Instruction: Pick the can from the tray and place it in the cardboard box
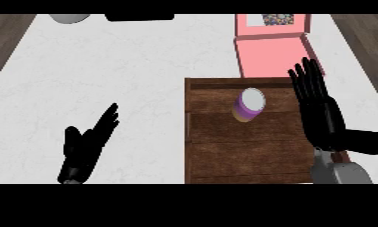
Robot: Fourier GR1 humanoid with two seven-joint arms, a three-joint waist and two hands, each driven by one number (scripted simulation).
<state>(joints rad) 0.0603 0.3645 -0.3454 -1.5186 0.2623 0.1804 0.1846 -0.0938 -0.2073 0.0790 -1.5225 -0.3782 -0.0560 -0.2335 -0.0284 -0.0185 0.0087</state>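
A purple can with a pale, light-coloured top stands upright on a dark wooden tray at the right side of a white, faintly marbled table. The can sits in the far half of the tray, a little left of the tray's middle, and nothing is touching it.

The robot's right hand is over the right edge of the tray, just beside the can and apart from it. Its fingers are straight and point toward the far side of the table, slightly spread, with the palm flat; it has hold of nothing. A grey forearm enters from the lower right corner below it.

The left hand shows at the near left, over bare table well apart from the tray. Its fingers are straight and angled up toward the far right, thumb set off to the left, and it is empty.

Beyond the far edge of the tray lies a pink cardboard box, its lid folded open toward the far side. A patterned label shows on the lid. The box's near edge comes just beside the tray's far rim; whether the two touch cannot be told.

At the far edge of the table, toward the left, part of a pale rounded object is visible, and next to it a flat black object, both cut off at the upper edge of the view. Strips of wooden floor show past the table's left and right sides.
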